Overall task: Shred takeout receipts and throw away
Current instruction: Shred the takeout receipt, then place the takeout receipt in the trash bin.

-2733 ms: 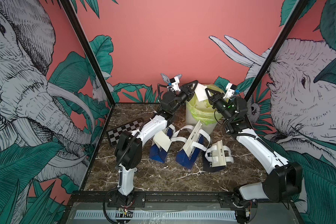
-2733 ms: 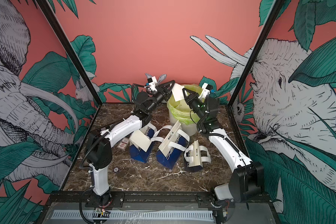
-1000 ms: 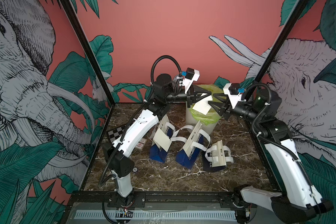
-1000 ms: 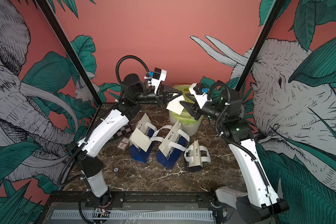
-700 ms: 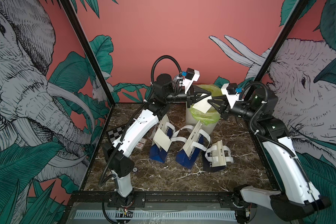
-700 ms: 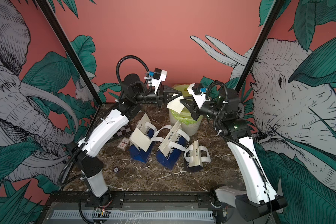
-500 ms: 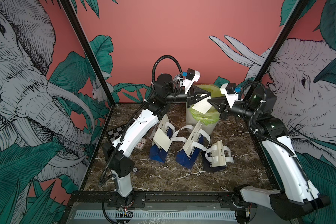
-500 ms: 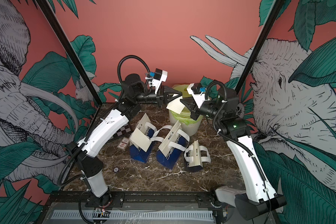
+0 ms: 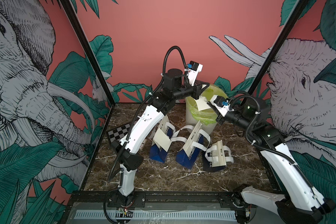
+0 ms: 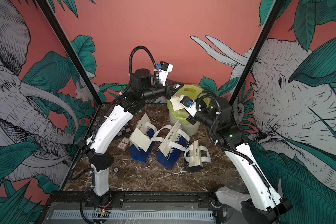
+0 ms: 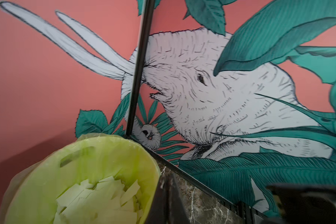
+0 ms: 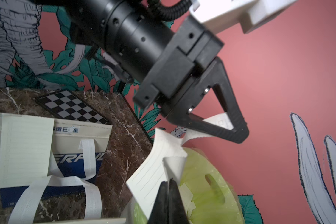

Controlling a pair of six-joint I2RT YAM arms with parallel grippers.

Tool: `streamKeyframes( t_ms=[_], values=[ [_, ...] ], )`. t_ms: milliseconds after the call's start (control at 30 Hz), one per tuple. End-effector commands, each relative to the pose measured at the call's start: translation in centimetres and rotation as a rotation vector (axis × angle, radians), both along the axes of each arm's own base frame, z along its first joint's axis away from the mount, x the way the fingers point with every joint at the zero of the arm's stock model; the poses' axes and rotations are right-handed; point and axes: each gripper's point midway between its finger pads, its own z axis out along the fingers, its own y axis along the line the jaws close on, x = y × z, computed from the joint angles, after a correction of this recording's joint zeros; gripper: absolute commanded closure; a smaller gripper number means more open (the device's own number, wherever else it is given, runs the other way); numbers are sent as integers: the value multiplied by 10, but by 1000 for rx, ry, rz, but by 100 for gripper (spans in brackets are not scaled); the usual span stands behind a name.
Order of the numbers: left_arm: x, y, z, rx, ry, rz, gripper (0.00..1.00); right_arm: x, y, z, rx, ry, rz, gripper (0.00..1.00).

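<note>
Where the marble table (image 9: 163, 180) comes closest to us, we log three blue bags with white strap handles (image 9: 179, 138) in a row. The flat bag (image 9: 209, 167) lies nearest the right arm. The middle bag (image 9: 188, 155) and the left-side bag (image 9: 158, 155) stand tilted. We cannot see into any of them. One takeout receipt (image 9: 162, 140) lies against the outside of the left-side bag, lined face showing, no gripper on it. The other two bags show pale panels, and we cannot tell whether these are slips or bag fabric. Just beside the left-side bag we mark a small red-and-white card (image 10: 123, 144), and behind it a checkerboard plate (image 9: 118, 132). Further back stands the bin (image 10: 190, 128) with a yellow-green liner (image 11: 105, 155). Inside it we see a heap of torn white paper pieces (image 11: 97, 195). Above the bin's near rim hangs the second receipt (image 12: 151, 172), held from two sides. The right gripper (image 12: 169, 186) has its jaws pressed together on one edge of the slip. The left gripper (image 12: 238, 135) is likewise closed, pinching the opposite end, where the paper is twisted and creased. We note a flap curling away from the sheet between the two grips. The slip sits over the liner's rim.
</note>
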Motion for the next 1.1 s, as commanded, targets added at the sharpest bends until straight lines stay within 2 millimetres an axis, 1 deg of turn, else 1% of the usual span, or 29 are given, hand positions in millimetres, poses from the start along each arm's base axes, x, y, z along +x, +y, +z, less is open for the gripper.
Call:
streamKeyframes(
  t_ms=[0,67,100,133,167,200,333,400,433,467,500,633,700,767,800,900,933,967,1033,1067],
  values=[
    [24,20,5,-21,43,159,100,-13,-4,16,2,-115,3,100],
    [39,24,0,-32,59,204,100,-22,-3,20,46,-121,23,100],
    [57,36,-3,-45,75,249,100,-27,-5,22,73,-121,24,100],
    [66,40,-5,-62,89,258,100,-32,-8,27,98,-130,24,100],
    [76,45,-8,-83,112,270,100,-33,-10,21,121,-112,11,100],
    [84,46,-11,-101,124,266,100,-34,-14,24,155,-111,-9,100],
    [92,37,-9,-134,83,215,100,-22,-26,26,213,-70,-108,100],
    [100,38,-12,-127,66,243,100,-7,-31,29,253,-42,-178,100],
    [101,36,-13,-127,54,238,100,3,-34,24,256,-19,-218,100],
    [101,33,-13,-131,44,222,100,11,-38,37,283,-25,-255,100],
    [102,29,-15,-136,45,204,100,22,-40,38,302,-8,-284,100],
    [98,12,-23,-166,57,106,100,67,-43,31,434,127,-302,100],
    [100,5,-29,-176,69,79,100,90,-45,23,515,191,-300,100],
    [100,-3,-36,-170,72,63,100,109,-47,14,565,252,-308,100],
    [101,-6,-41,-161,68,58,97,118,-48,7,589,288,-316,100],
    [100,-15,-57,-113,67,57,92,136,-51,-11,631,366,-335,100],
    [100,-18,-63,-93,69,58,88,138,-52,-15,637,380,-343,100],
    [99,-19,-69,-71,67,61,83,142,-53,-23,636,402,-362,100],
    [100,-21,-77,-40,71,68,75,144,-57,-31,632,421,-389,86],
    [100,-20,-80,-29,73,74,69,143,-60,-33,629,424,-407,78]
  ],
)
